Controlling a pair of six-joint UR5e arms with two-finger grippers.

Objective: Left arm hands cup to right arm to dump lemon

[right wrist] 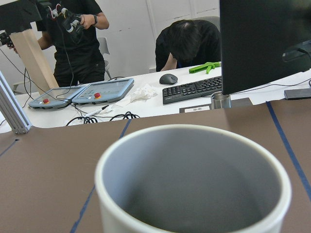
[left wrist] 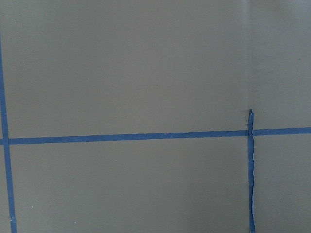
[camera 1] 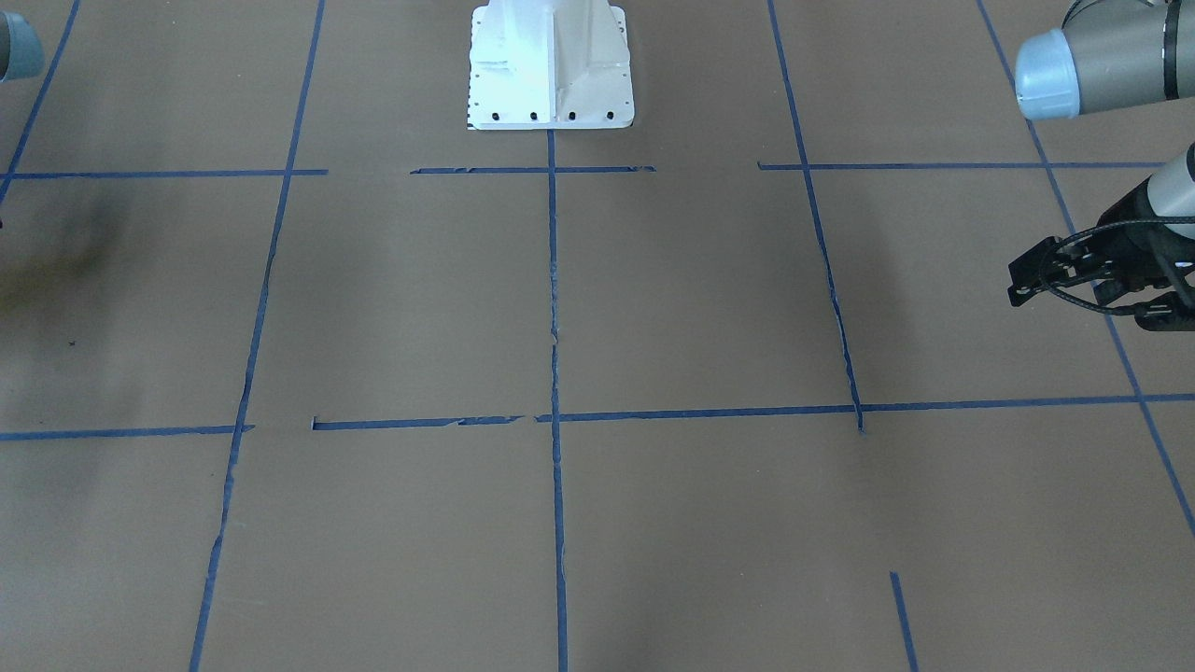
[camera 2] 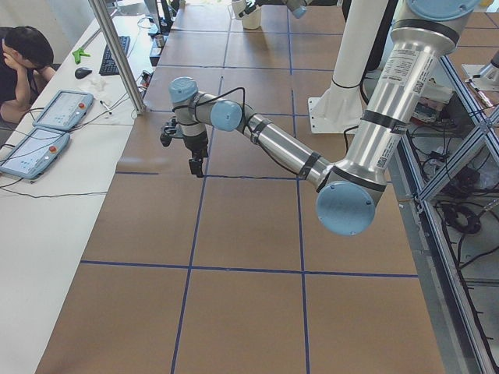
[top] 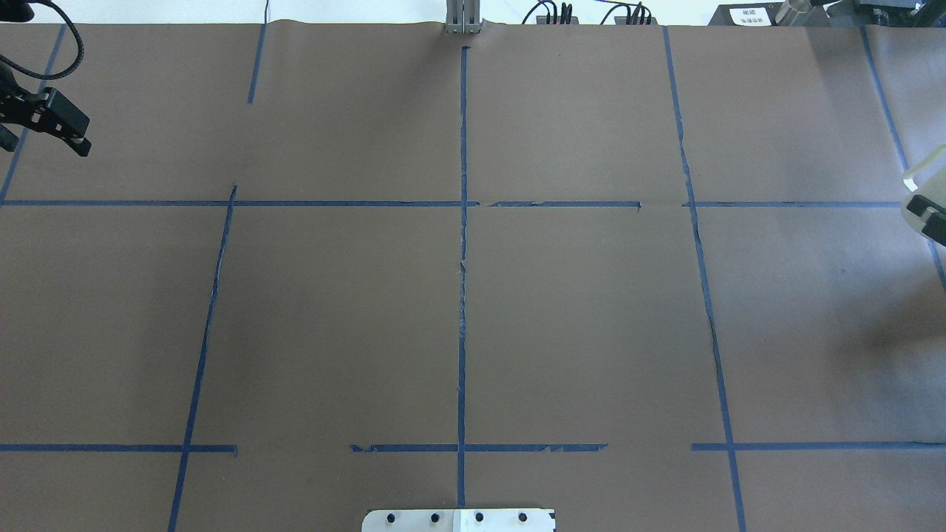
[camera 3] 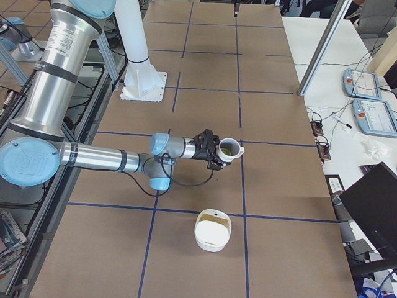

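The right arm's black fingers were closed on the side of a white ceramic mug with a grey inside, holding it clear of the worktop, which was covered in brown paper marked with a grid of blue tape. In the side view a small yellow-green lemon showed inside the mug's mouth. In the right wrist view the mug's rim filled the lower half of the picture, and the lemon could not be made out there. Behind the fingers, the silver right arm with pale-blue joint caps reached out low across the worktop near the table's right end.

On the worktop nearer the side camera, apart from the mug, stood a round white bowl.

At the other end of the table, the left arm's black open-frame fingers pointed down above the worktop with nothing between them. They stood wide apart. A looped black cable hung beside them. The silver left arm stretched out behind them from its base.

Beyond the worktop, a person sat at a white desk, head resting on one hand.
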